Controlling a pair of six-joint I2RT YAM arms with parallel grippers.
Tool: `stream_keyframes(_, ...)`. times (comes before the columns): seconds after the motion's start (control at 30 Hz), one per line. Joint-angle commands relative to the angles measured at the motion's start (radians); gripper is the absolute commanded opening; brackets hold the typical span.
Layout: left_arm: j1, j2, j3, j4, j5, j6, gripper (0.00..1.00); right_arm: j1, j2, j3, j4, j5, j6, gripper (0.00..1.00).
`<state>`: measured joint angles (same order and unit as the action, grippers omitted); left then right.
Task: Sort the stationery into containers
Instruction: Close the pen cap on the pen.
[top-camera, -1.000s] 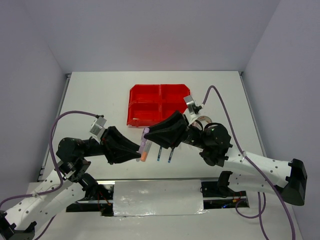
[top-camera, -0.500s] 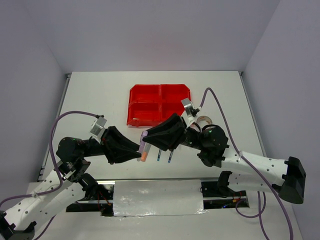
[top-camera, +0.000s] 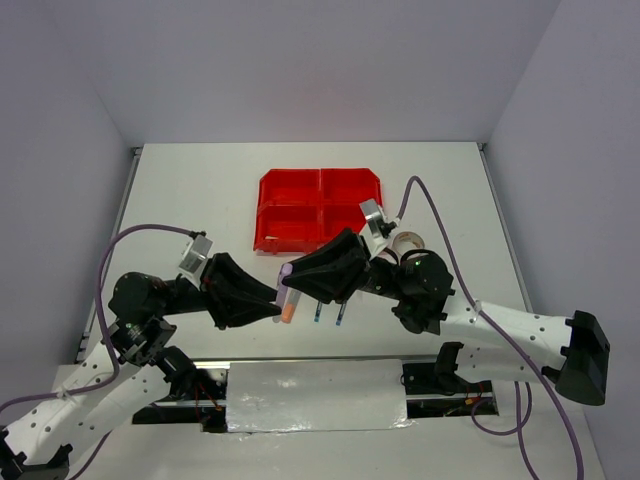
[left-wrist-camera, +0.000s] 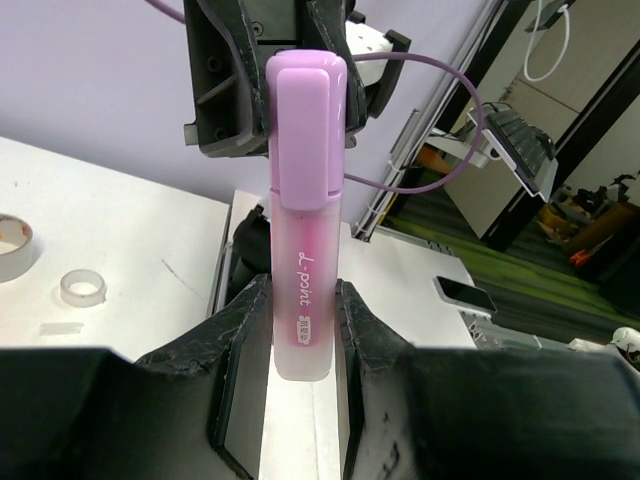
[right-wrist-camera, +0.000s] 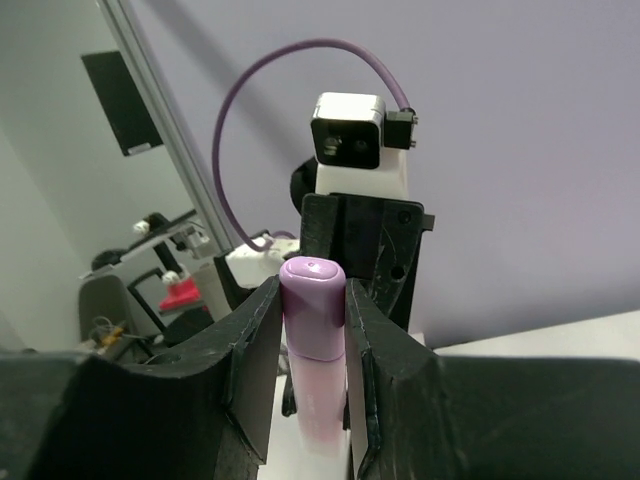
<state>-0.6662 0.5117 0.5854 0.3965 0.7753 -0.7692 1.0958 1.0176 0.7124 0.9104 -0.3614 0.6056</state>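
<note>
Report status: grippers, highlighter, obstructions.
Left gripper shut on pink highlighter body, right gripper shut on its cap. Held mid-air, short of the red bins. Two blue pens on table beneath; nothing blocking.

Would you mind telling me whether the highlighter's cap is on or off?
On: the cap meets the barrel of the highlighter with no gap or tip showing.

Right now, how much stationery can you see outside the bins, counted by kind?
pink highlighter: 1
blue pens: 2
tape rolls: 2
orange piece, too hidden to name: 1
Total: 6
</note>
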Motion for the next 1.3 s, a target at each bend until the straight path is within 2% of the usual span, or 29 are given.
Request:
stream_keyframes(0.0, -0.001, -0.004, 0.077, -0.007, -0.079, 0.087, 0.0, 0.021, -0.013, 0.005, -0.113, -0.056, -0.073, 0.02)
stream_keyframes(0.17, -0.001, -0.006, 0.088, -0.058, -0.103, 0.1, 0.0, 0.021, -0.027, 0.007, -0.133, -0.062, -0.11, 0.02)
stream_keyframes(0.27, -0.001, -0.004, 0.091, -0.062, -0.116, 0.107, 0.0, 0.021, -0.017, 0.012, -0.136, -0.068, -0.106, 0.09)
stream_keyframes(0.33, -0.001, -0.009, 0.094, -0.07, -0.125, 0.122, 0.0, 0.022, -0.014, 0.01, -0.114, -0.077, -0.095, 0.19)
stream_keyframes(0.37, -0.001, -0.012, 0.097, -0.074, -0.122, 0.128, 0.0, 0.022, -0.014, 0.007, -0.105, -0.08, -0.083, 0.31)
stream_keyframes(0.43, -0.001, -0.019, 0.096, -0.079, -0.117, 0.146, 0.0, 0.022, -0.022, 0.009, -0.099, -0.073, -0.073, 0.46)
stream_keyframes(0.53, -0.001, -0.033, 0.088, -0.11, -0.129, 0.18, 0.0, 0.026, -0.036, 0.027, -0.142, -0.031, -0.067, 0.56)
stream_keyframes(0.8, -0.001, -0.045, 0.074, -0.173, -0.24, 0.234, 0.0, 0.059, -0.044, 0.108, -0.338, 0.117, -0.102, 0.63)
stream_keyframes(0.87, -0.001, -0.055, 0.067, -0.157, -0.226, 0.246, 0.0, 0.09, -0.039, 0.142, -0.425, 0.272, -0.145, 0.63)
stream_keyframes(0.93, -0.001, -0.059, 0.064, -0.127, -0.197, 0.245, 0.0, 0.092, -0.037, 0.144, -0.435, 0.269, -0.148, 0.64)
stream_keyframes(1.0, -0.003, -0.056, 0.063, -0.101, -0.168, 0.225, 0.0, 0.092, -0.042, 0.125, -0.358, 0.219, -0.148, 0.65)
stream_keyframes(1.13, -0.003, -0.061, 0.068, -0.12, -0.197, 0.237, 0.0, 0.098, -0.033, 0.147, -0.386, 0.237, -0.133, 0.65)
stream_keyframes(1.27, -0.003, -0.058, 0.073, -0.134, -0.203, 0.24, 0.0, 0.114, -0.013, 0.17, -0.413, 0.274, -0.148, 0.57)
